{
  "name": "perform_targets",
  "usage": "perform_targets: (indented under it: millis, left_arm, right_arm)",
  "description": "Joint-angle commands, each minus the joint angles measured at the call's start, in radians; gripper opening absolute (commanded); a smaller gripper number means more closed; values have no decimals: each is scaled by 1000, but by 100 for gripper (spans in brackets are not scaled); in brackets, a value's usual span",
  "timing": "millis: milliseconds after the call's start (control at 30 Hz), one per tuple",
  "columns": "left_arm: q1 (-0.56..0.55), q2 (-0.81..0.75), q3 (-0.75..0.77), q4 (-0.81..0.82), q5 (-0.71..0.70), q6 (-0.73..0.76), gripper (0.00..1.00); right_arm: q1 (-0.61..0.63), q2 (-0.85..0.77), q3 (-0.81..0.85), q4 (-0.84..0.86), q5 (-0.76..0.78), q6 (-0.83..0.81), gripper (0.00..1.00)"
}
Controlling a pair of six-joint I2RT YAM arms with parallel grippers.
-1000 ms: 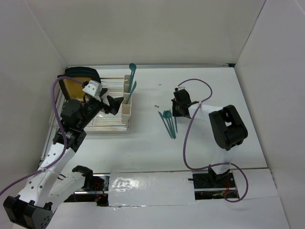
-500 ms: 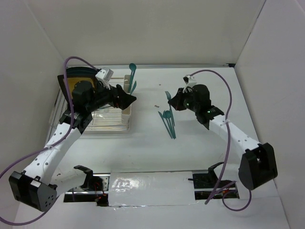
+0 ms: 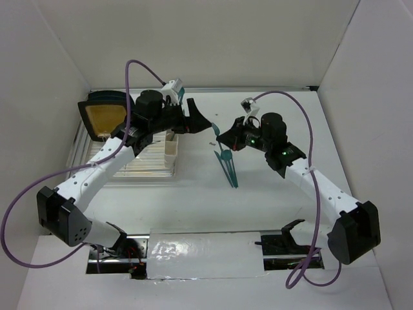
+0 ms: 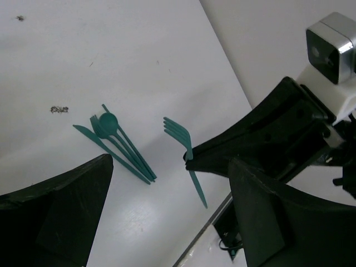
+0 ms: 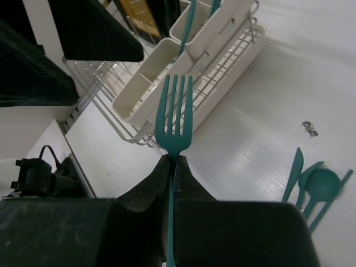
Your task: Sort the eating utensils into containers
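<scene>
My right gripper is shut on a teal fork, held above the table with its tines pointing at the cream-white containers. The fork also shows in the left wrist view. My left gripper is open and empty, in the air just right of the containers and close to the fork. Several teal utensils lie in a pile on the table below the right gripper, also in the left wrist view. One teal handle stands in a far cup.
The containers hang on the right side of a clear wire dish rack. A dark plate with an orange-yellow centre stands at the rack's back left. White walls close in the table at the back and on both sides.
My left gripper swung right, from over the rack past the containers towards the right gripper. My right gripper shifted a little left with the fork in it.
</scene>
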Motion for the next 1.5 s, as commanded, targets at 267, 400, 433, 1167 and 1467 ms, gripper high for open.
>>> perform_targets:
  millis: [267, 400, 433, 1167, 1467]
  left_arm:
    - [-114, 61, 69, -10, -223, -161, 89]
    - [-153, 104, 135, -28, -269, -193, 81]
    - [-160, 113, 147, -31, -292, -193, 77]
    - [-42, 130, 256, 47, -190, 73, 0]
    - [155, -71, 232, 122, 94, 335, 0]
  right_arm:
    - [41, -48, 88, 4, -35, -7, 0]
    - [47, -54, 97, 15, -44, 5, 0]
    - [50, -54, 97, 15, -44, 4, 0]
    - [58, -260, 260, -404, 281, -10, 99]
    - [57, -335, 105, -464, 407, -4, 100]
